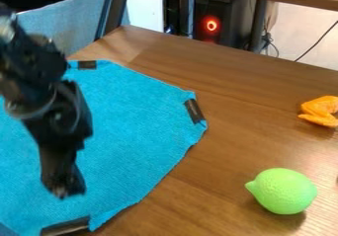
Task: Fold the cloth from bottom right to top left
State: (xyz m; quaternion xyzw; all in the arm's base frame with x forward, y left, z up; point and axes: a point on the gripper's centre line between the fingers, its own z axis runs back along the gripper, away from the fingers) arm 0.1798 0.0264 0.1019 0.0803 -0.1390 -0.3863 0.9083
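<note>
The gripper point(63, 188) hangs over the left part of the blue cloth point(135, 129), pointing down; it holds nothing. The cloth lies spread on the wooden table, with dark patches at its top left, its right corner and its bottom edge. Its lower right side runs at a slant from the right corner down to the bottom patch. The arm covers part of the cloth's left side.
A green lime-like toy point(284, 190) sits at the lower right of the table point(237, 82). An orange object point(320, 111) lies near the right edge. Behind the table's far edge stand dark metal legs and a black computer case point(221, 20).
</note>
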